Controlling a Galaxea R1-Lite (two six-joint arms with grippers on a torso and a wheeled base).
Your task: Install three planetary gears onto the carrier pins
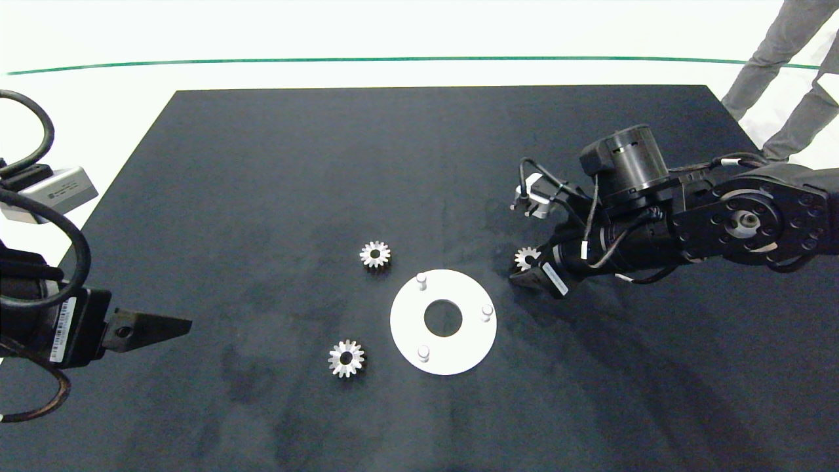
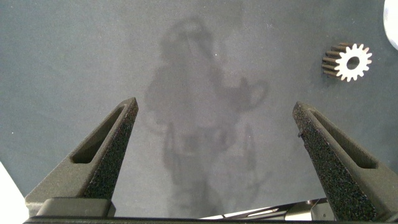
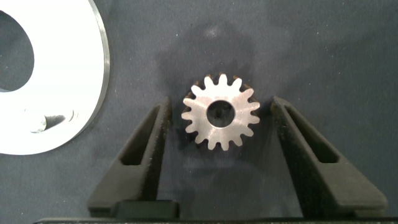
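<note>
**K:** Right gripper point(image 3: 220, 118) was down over one of the planetary gears point(image 3: 221, 120), fingers spread either side, small gap each side, not gripping yet.

**M:** Where was that gear?

**K:** Flat on the table point(image 1: 262, 164), just beside the carrier disc point(image 1: 443, 322). All three carrier pins point(image 1: 421, 281) bare. Other two gears lay apart on the disc's far side.

**M:** Handling?

**K:** Looked like solid metal: stiff, probably slick. I'd pinch across the teeth.

**M:** Left?

**K:** Left gripper point(image 2: 214, 155) was wide open, empty, at the table's edge.
</note>
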